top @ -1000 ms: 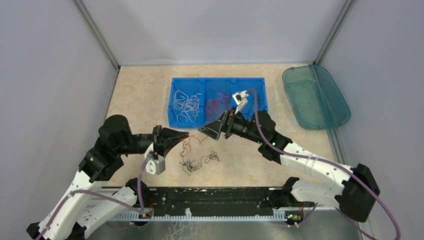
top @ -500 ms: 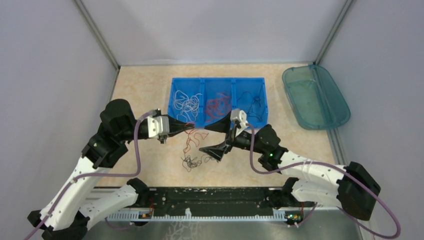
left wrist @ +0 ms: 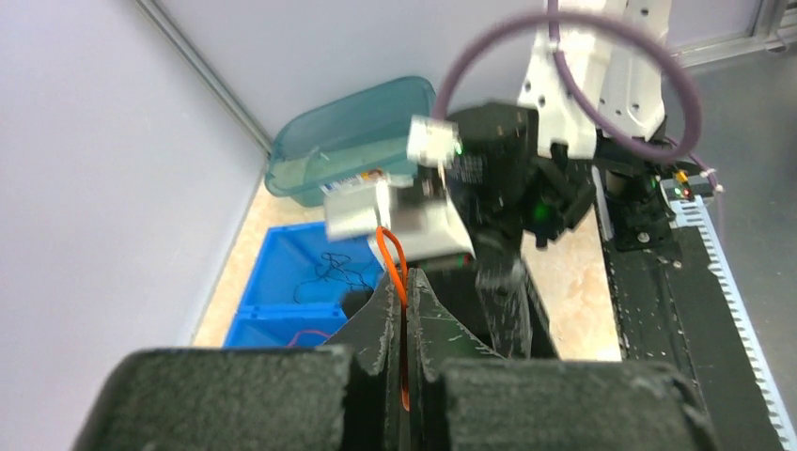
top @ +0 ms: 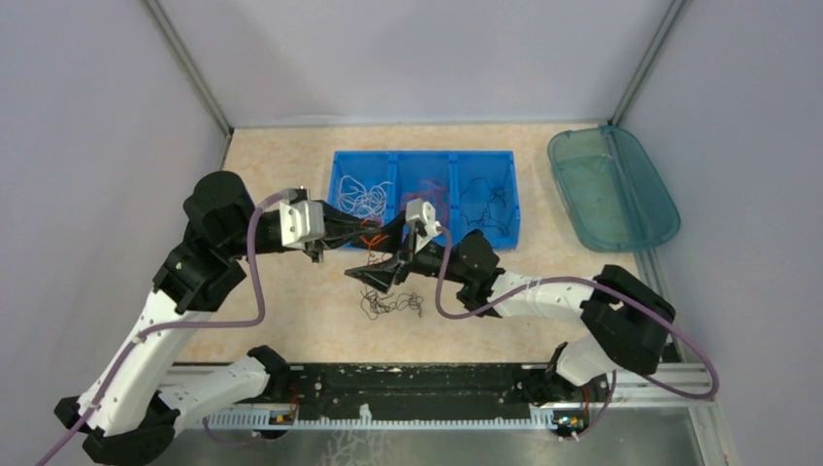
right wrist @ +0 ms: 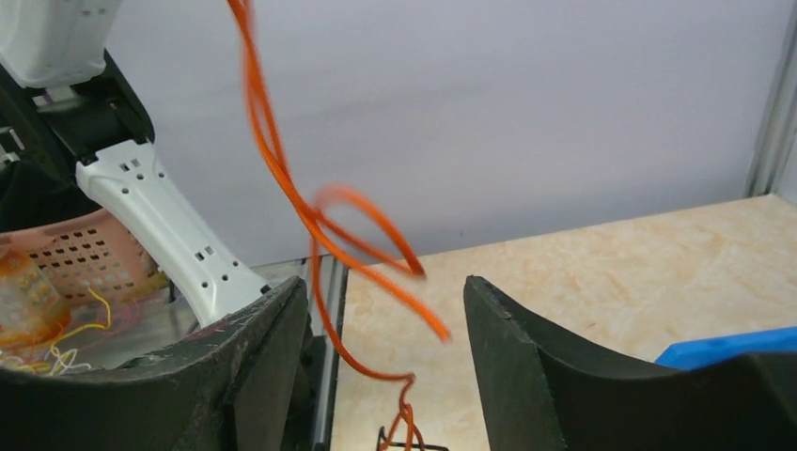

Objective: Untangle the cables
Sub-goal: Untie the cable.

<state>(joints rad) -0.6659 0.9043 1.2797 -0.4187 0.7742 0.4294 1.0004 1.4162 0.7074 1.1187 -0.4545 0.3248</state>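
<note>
The left tool (left wrist: 406,278) is clamped shut on a red-orange cable (left wrist: 405,357), held above the worktop (top: 281,175). The right tool (right wrist: 383,291) stands open, and that cable hangs loose between its 2 jaws. Below lies a black tangle (top: 388,304), near the blue bin (top: 423,153).

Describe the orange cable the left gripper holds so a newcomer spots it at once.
Find the blue three-compartment bin; just in front of it, the left gripper is shut on the orange cable. It alone hangs in the air, unlike the cables lying in the bin and on the table.
</note>
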